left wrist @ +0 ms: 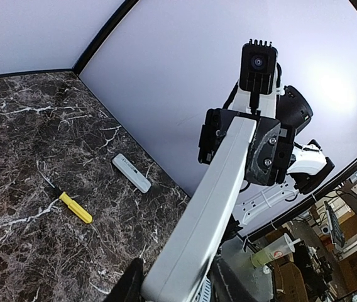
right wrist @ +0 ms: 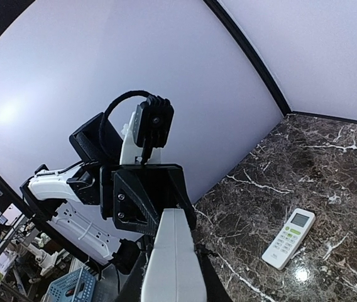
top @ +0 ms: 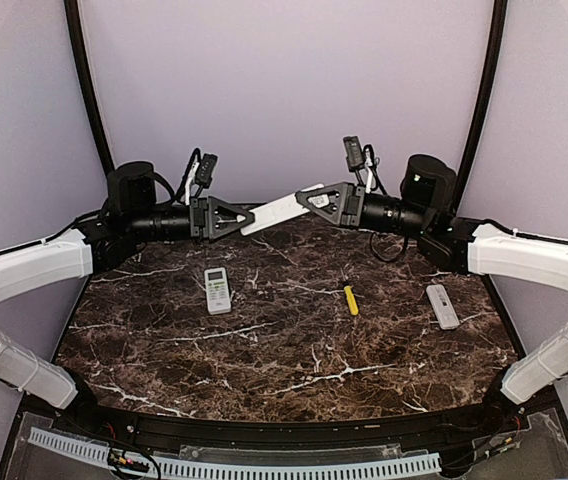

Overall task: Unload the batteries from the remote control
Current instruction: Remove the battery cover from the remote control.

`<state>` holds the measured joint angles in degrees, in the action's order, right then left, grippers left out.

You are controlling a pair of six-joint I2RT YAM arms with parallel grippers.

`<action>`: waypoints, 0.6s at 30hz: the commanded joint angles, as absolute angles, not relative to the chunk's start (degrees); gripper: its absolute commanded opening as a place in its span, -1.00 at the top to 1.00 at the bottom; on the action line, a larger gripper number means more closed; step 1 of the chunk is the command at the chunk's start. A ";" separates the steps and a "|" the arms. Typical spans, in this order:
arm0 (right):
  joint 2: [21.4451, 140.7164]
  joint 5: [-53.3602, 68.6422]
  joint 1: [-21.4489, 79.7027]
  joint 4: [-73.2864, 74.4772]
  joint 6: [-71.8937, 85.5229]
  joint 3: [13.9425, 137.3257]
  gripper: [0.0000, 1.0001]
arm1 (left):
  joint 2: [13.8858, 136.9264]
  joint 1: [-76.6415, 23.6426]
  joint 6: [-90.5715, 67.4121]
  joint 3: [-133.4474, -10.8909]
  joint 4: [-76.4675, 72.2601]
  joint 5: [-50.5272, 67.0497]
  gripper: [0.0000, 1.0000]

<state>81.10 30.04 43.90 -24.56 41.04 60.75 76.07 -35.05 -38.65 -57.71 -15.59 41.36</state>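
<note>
A long white remote control (top: 282,208) hangs in the air above the far side of the table, between both arms. My left gripper (top: 252,220) is closing on its lower left end, and in the left wrist view the fingers (left wrist: 131,280) are on both sides of the remote control (left wrist: 210,207). My right gripper (top: 304,199) is shut on the upper right end, with the white body (right wrist: 171,264) running out from between its jaws toward the left gripper (right wrist: 159,201). No batteries show in any view.
On the marble table (top: 294,380) lie a second white remote with buttons and a screen (top: 218,290), a yellow-handled tool (top: 351,300) near the middle, and a flat white rectangular piece (top: 442,306) at the right. Light walls stand close behind.
</note>
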 commanded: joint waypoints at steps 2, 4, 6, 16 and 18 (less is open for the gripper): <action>79.79 26.65 44.32 -23.37 42.50 62.10 1.00 | 74.38 -35.24 -38.69 -56.29 -18.55 43.87 0.36; 79.84 25.80 44.15 -22.60 43.13 62.13 1.00 | 74.29 -35.24 -38.73 -56.11 -18.81 44.51 0.39; 79.85 24.96 43.74 -22.20 44.14 61.82 1.00 | 74.16 -35.24 -38.71 -55.94 -19.12 44.96 0.42; 81.19 25.97 42.19 -24.23 48.46 60.45 1.00 | 73.98 -35.24 -38.72 -55.64 -20.05 47.12 0.63; 81.32 26.04 42.09 -24.60 48.72 60.25 1.00 | 73.96 -35.24 -38.75 -55.44 -20.35 47.36 0.64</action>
<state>80.66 29.98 43.24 -23.14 47.33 60.73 76.03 -34.65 -39.51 -56.27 -18.44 44.62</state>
